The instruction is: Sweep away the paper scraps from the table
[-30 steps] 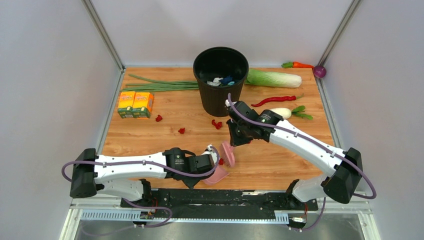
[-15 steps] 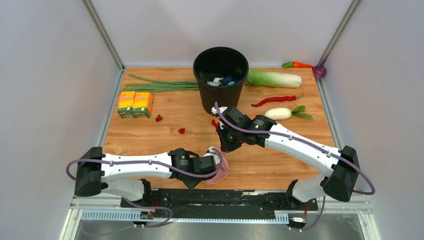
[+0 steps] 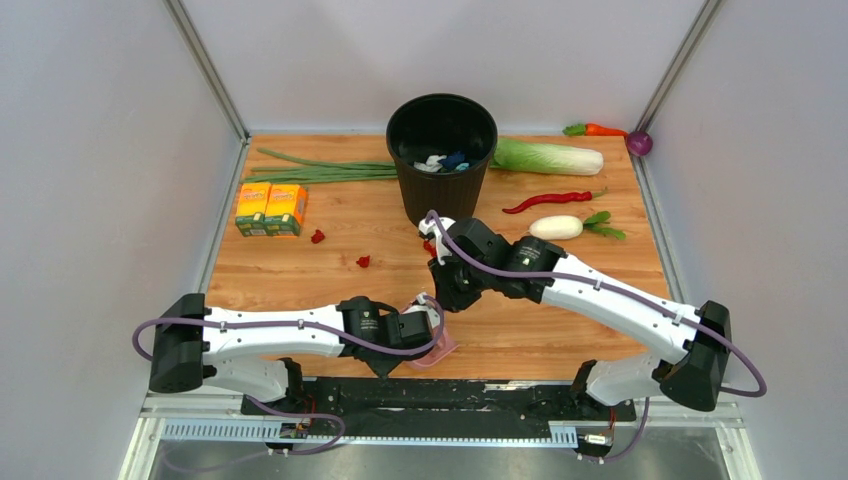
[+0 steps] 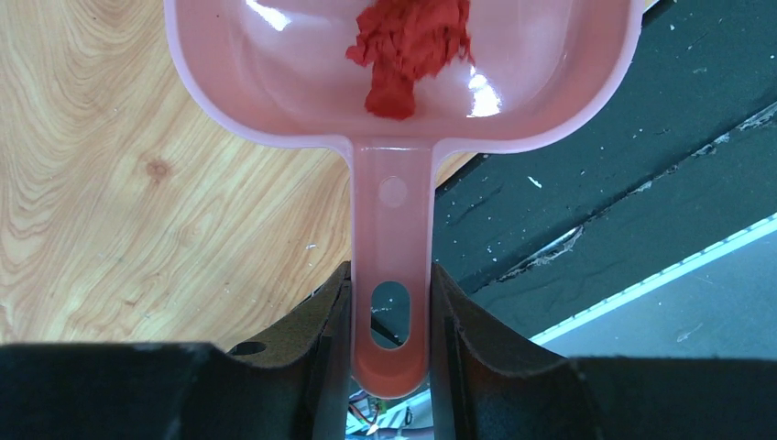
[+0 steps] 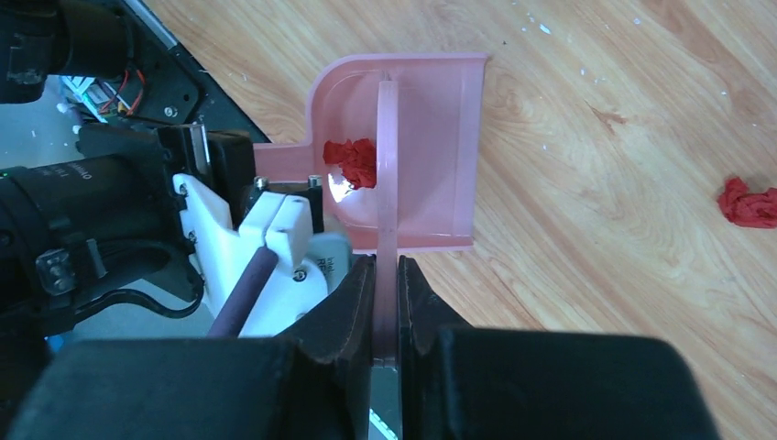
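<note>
pink dustpan (image 4: 275,64) hangs partly over the near edge of the surface (image 3: 560,320), with a clump of red paper scraps (image 4: 408,46) sitting in it. a tilt toward its open lip, or a hard shove from the sweeper blade (image 5: 388,165), could spill them back out or off the edge. other paper scraps (image 3: 363,261) lie loose toward the middle and left, apart from the pan. left gripper (image 4: 391,348) is part open, clamped on the dustpan handle. right gripper (image 5: 385,275) is pinched fully closed on the thin blade, which stands across the pan's floor.
</note>
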`<state>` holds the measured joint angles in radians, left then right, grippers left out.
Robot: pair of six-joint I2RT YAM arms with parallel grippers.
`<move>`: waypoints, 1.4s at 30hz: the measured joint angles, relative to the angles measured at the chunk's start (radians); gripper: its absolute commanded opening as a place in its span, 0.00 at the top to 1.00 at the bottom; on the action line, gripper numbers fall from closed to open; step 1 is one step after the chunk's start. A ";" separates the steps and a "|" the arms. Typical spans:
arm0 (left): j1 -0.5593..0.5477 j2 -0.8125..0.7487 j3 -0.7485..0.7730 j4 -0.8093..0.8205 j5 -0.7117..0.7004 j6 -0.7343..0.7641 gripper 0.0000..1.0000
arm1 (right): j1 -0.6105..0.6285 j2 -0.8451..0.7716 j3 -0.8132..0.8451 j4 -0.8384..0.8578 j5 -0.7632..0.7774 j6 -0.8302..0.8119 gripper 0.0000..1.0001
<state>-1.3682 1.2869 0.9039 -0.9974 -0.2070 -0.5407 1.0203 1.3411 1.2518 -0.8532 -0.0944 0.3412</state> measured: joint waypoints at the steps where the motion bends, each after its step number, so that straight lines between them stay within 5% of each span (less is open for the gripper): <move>1: 0.000 0.000 0.000 0.000 -0.004 -0.001 1.00 | 0.000 -0.003 -0.001 0.001 -0.011 0.000 1.00; 22: 0.000 -0.153 0.043 -0.073 -0.140 -0.069 1.00 | 0.000 -0.140 0.004 0.014 0.058 0.152 1.00; 42: 0.000 -0.213 0.201 -0.121 -0.243 -0.106 1.00 | 0.000 -0.278 0.169 -0.063 0.337 0.224 1.00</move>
<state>-1.3682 1.0740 1.1046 -1.1179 -0.4496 -0.6468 1.0206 1.0626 1.4208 -0.9157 0.2428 0.5655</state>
